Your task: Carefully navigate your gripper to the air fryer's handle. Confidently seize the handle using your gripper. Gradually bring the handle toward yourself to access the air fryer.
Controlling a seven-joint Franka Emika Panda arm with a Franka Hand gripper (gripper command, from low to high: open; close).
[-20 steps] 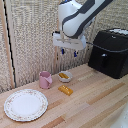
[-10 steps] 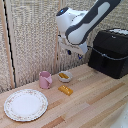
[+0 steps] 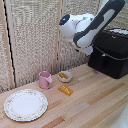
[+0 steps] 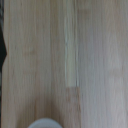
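Moving level toward the air fryer (image 3: 111, 52), the arm has turned; its fingers are hidden, so I cannot tell their state.

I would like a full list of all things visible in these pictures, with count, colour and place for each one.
boxy plastic air fryer: one, black, on the table at the exterior view's right
ceramic mug: one, pink, near the screen, left of the bowl
small round bowl: one, pale, yellow contents, beside the mug
small oblong item: one, orange-yellow, in front of the bowl
round patterned plate: one, white, front left
wooden table: one, light
slatted screen: beige, behind
robot arm: one, white and black, above the table; hand hidden
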